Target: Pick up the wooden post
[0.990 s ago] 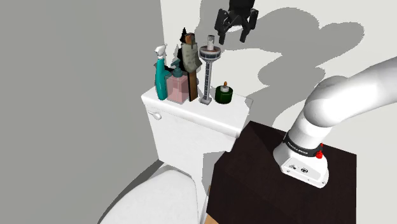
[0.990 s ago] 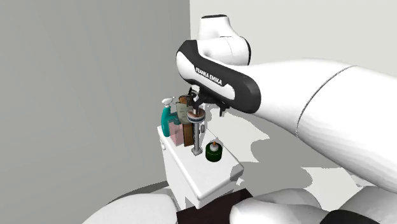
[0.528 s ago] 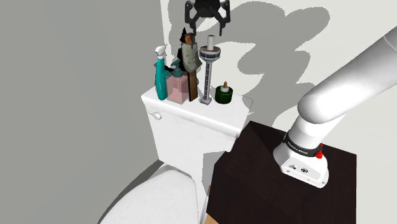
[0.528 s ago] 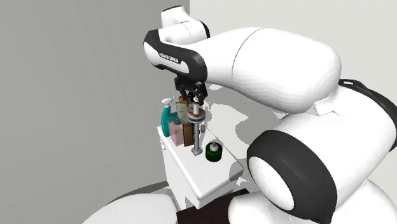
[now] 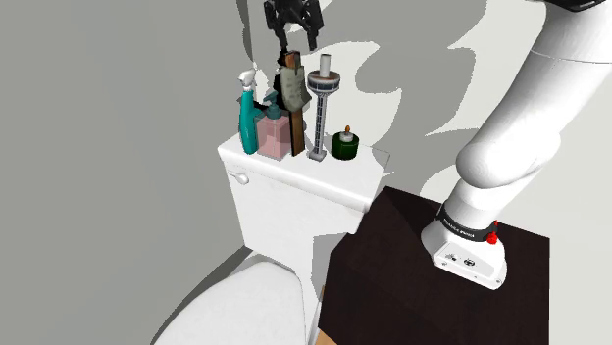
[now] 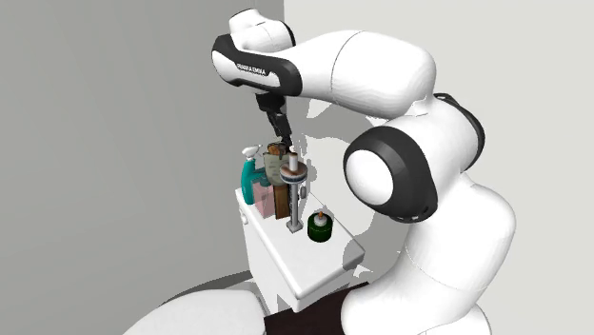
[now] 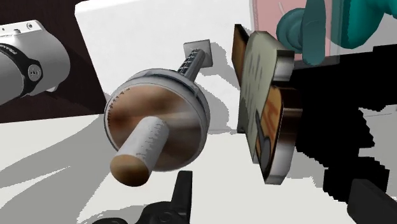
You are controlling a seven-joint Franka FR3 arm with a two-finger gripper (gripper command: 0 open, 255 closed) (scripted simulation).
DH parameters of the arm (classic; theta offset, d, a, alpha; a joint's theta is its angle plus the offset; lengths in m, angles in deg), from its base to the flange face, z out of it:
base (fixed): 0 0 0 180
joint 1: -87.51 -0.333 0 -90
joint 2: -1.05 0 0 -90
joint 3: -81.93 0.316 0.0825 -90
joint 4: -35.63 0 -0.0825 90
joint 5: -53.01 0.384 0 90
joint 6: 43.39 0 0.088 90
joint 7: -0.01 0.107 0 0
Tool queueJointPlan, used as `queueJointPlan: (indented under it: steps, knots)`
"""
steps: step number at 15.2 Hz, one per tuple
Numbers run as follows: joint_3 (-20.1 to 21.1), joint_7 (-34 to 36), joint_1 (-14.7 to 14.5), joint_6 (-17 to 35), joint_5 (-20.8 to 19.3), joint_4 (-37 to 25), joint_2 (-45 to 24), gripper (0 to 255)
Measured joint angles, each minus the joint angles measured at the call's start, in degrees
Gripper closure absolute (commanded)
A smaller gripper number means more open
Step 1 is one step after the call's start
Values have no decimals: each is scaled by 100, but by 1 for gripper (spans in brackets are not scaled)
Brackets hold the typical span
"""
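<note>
Step in hand: pre-grasp approach, nothing gripped yet. End effector [image 5: 297,39] hangs above the row of items on the toilet tank [image 5: 365,174], fingers spread apart and empty.

Wooden post [image 5: 297,132] is a brown upright slab with a pale sign on its face. It stands on the tank lid mid-row, almost directly under the end effector. It is crowded: tower model [image 5: 321,103] just beside it on the shoulder view's right, pink bottle [image 5: 274,134] tight against its left, teal spray bottle [image 5: 248,123] further left. In the wrist view the post sits roughly between the two fingers, with the tower's disc top off to one side.

Next move, as a judgement: straight descent with the fingers straddling the post's thin faces, then close and lift vertically. Main risk is clipping the tower's disc or nudging the pink bottle.

Containers: green jar [image 5: 344,145] at the row's right end, capped with a pale knob. Both bottles are closed. Contents can't be told for any of them.
</note>
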Motion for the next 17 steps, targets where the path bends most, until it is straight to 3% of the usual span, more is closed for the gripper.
queueJointPlan:
  steps: [5, 6, 17]
  knots:
    - [-21, 107, 25, 346, 49, 417, 73, 0]
    - [-25, 107, 29, 385, 53, 459, 80, 255]
    - [-26, 107, 30, 384, 55, 459, 84, 255]
